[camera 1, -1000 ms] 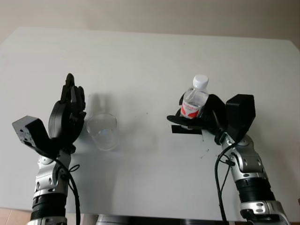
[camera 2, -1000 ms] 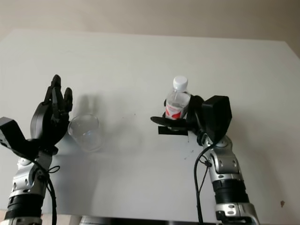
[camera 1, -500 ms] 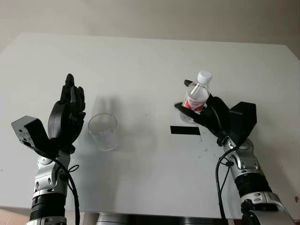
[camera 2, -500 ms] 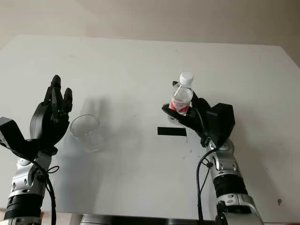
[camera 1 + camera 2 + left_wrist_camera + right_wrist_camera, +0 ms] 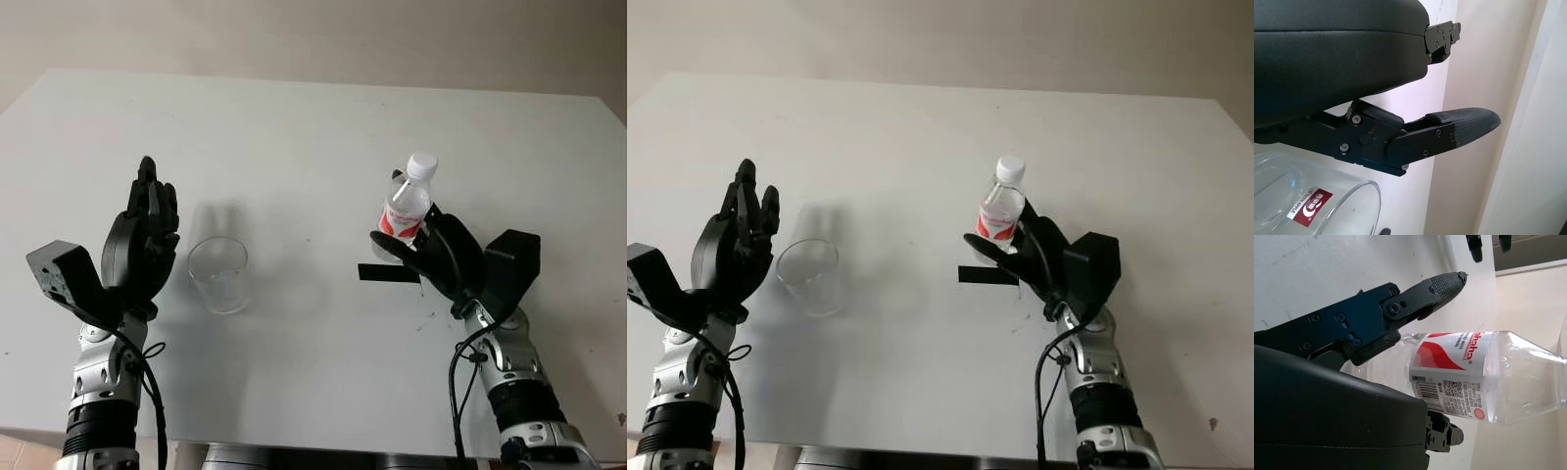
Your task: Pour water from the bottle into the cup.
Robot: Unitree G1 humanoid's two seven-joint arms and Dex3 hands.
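Note:
A clear plastic bottle [image 5: 405,210] with a white cap and a red label stands on the table, nearly upright. My right hand [image 5: 419,247] is open around its lower body; in the right wrist view one finger [image 5: 1415,301] lies along the bottle [image 5: 1474,377]. An empty clear cup [image 5: 218,274] stands on the white table [image 5: 294,147] at the left. Just left of the cup, my left hand [image 5: 144,235] is raised and open, palm toward the cup. The cup's rim [image 5: 1327,205] shows under that hand's finger [image 5: 1464,125] in the left wrist view.
A short strip of black tape [image 5: 387,273] lies on the table by the bottle. Bare table stretches between the cup and the bottle and toward the far edge.
My right hand has moved the bottle off the black tape and opened; over the last half second it shifted slightly left. The left hand and cup have stayed put.

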